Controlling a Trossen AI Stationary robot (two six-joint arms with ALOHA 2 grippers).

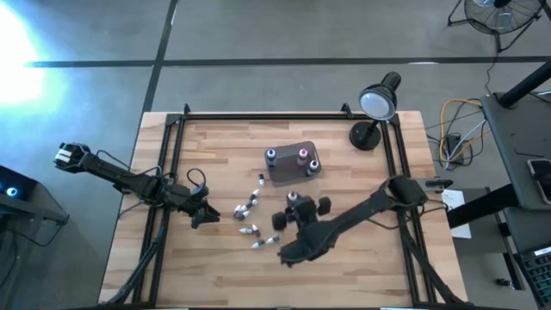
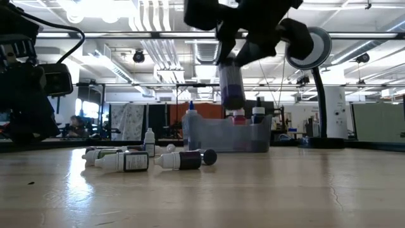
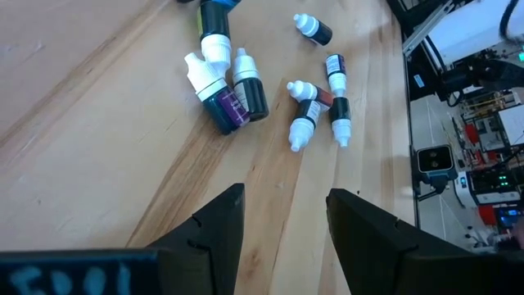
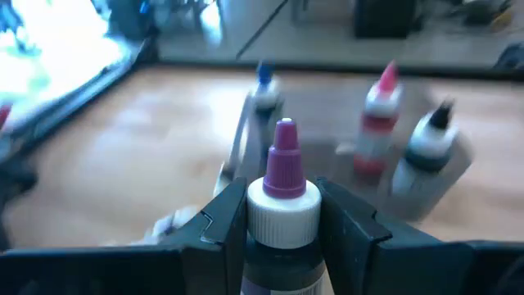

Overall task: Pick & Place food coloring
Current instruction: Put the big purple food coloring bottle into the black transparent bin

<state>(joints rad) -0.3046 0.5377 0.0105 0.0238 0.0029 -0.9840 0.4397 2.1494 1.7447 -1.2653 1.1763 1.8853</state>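
Wooden table (image 1: 344,181) holds a grey tub (image 1: 291,164). Right pincer (image 4: 282,215) grips a purple-capped food coloring bottle (image 4: 284,205), at the tub's six o'clock. Left pincer (image 3: 282,215) is partly open.

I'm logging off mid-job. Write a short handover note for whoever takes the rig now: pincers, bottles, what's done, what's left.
Right pincer: shut on a purple-capped dropper bottle, held upright in the air just short of the smoky-grey translucent tub.
Left pincer: open, empty, low over the wooden table, facing the loose bottles.
Done: three bottles standing in the tub, with blue, pink and dark caps.
Left: place the held bottle, then clear the scattered white-capped bottles lying between the arms.
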